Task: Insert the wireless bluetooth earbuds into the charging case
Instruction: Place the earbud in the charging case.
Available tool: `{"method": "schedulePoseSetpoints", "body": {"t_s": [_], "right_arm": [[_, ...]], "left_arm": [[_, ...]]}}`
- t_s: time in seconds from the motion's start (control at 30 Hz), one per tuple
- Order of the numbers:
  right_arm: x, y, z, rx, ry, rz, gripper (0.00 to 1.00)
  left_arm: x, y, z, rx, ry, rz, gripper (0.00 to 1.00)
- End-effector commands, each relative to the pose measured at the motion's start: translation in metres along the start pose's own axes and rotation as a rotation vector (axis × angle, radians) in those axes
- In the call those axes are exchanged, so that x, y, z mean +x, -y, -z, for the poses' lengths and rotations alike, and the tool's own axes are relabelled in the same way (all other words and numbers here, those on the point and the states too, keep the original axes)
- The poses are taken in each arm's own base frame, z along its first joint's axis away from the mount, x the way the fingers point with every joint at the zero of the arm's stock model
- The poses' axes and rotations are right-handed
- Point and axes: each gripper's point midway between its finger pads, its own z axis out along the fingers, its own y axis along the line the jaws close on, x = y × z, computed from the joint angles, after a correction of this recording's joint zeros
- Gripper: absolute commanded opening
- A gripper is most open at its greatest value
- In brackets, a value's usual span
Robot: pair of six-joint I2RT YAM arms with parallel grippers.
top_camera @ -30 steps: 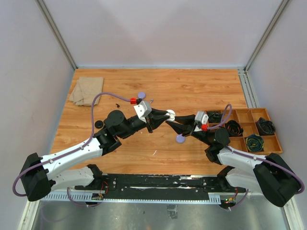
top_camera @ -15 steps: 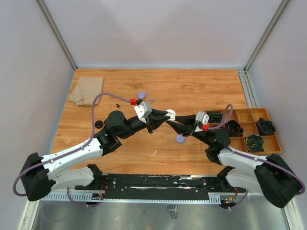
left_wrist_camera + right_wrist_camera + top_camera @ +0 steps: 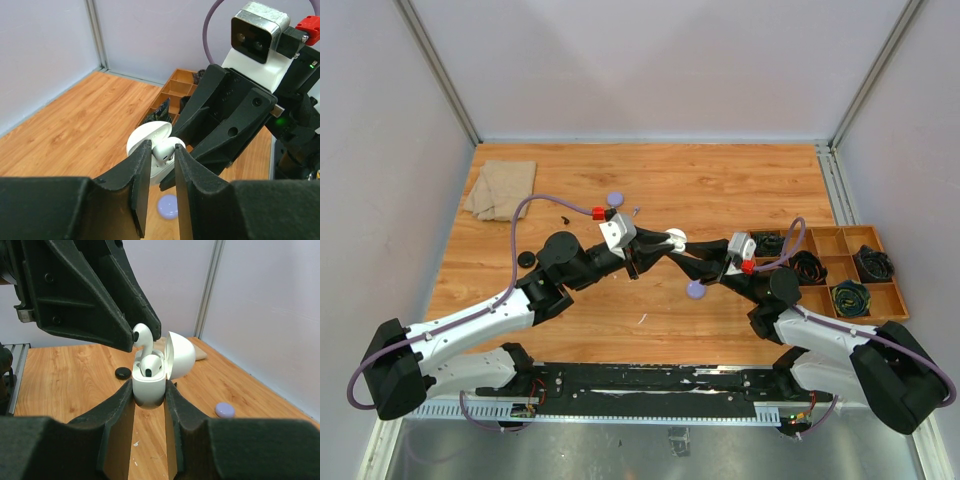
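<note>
One white earbud (image 3: pixel 141 337) sits pinched in the left claw (image 3: pixel 160 149), above the case (image 3: pixel 148 386).

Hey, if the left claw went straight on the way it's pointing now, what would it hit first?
Most likely the open white case, held in the right claw directly ahead. The left claw pinches a white earbud just over it, so the earbud would touch first.

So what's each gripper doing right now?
Left gripper: closed on a small white stemmed earbud.
Right gripper: closed on the open white plastic charging case.
</note>
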Motion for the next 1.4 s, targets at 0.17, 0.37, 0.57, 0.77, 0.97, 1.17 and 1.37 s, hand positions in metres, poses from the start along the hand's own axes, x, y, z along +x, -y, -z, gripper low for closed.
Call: {"method": "schedulePoseSetpoints", "body": {"t_s": [0.17, 0.37, 0.57, 0.77, 0.97, 1.17, 1.37], "right_arm": [[-0.03, -0.003, -0.006, -0.019, 0.096, 0.051, 0.01], [-0.029, -0.001, -0.005, -0.014, 0.093, 0.052, 0.01], [-0.029, 0.0, -0.004, -0.008, 0.093, 0.054, 0.01], [-0.028, 0.001, -0.003, -0.002, 0.093, 0.055, 0.01], [-0.028, 0.001, -0.002, 0.0, 0.095, 0.052, 0.01], [-0.027, 0.001, -0.001, 0.004, 0.095, 0.052, 0.01], [-0.027, 0.002, 0.0, 0.009, 0.095, 0.054, 0.01]], "left_arm": [[0.003, 0.006, 0.004, 0.023, 0.003, -0.001, 0.35], [-0.003, 0.002, 0.007, -0.011, 0.019, 0.015, 0.48], [-0.016, -0.008, 0.015, -0.09, 0.061, 0.062, 0.61], [-0.023, -0.017, 0.023, -0.166, 0.071, 0.133, 0.69], [-0.017, -0.014, 0.017, -0.15, 0.03, 0.182, 0.74], [-0.008, -0.011, 0.008, -0.135, -0.002, 0.212, 0.77], [-0.005, -0.015, 0.004, -0.153, -0.012, 0.218, 0.79]]}}
